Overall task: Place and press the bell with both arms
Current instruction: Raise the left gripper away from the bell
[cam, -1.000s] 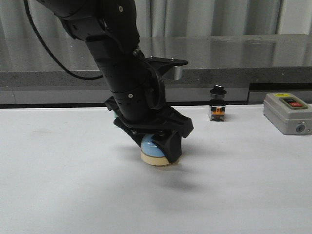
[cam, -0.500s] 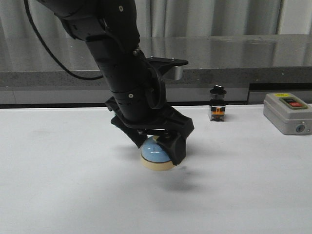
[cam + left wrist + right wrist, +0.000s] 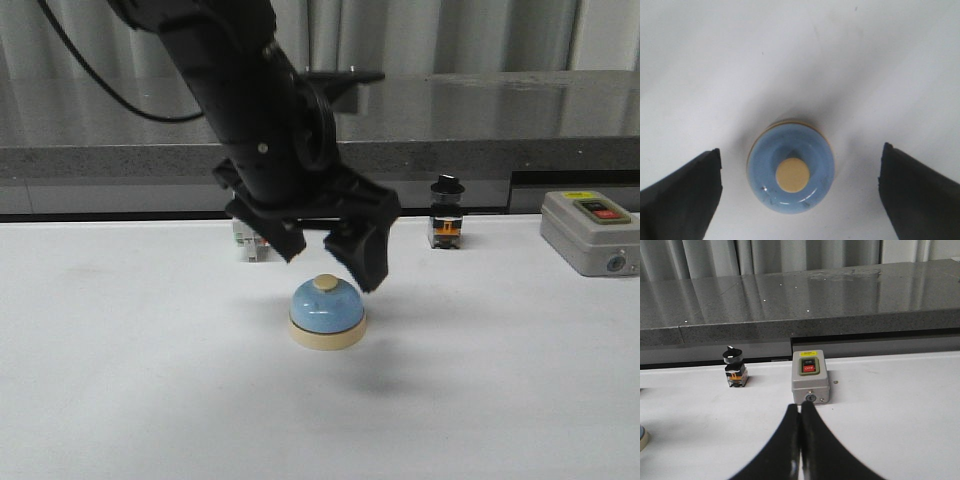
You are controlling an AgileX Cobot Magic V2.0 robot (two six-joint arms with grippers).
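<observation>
**White tabletop and what sits on it**

I see a plain white table point(image 3: 120, 400) running back to a grey speckled stone ledge. On it stand the light-blue dome bell with cream base and button point(image 3: 327, 313) near the middle, a small black-knobbed switch point(image 3: 445, 213) behind it, and a grey box with red and black buttons point(image 3: 589, 231) at the right. A white item stands half hidden behind the arm.
</observation>
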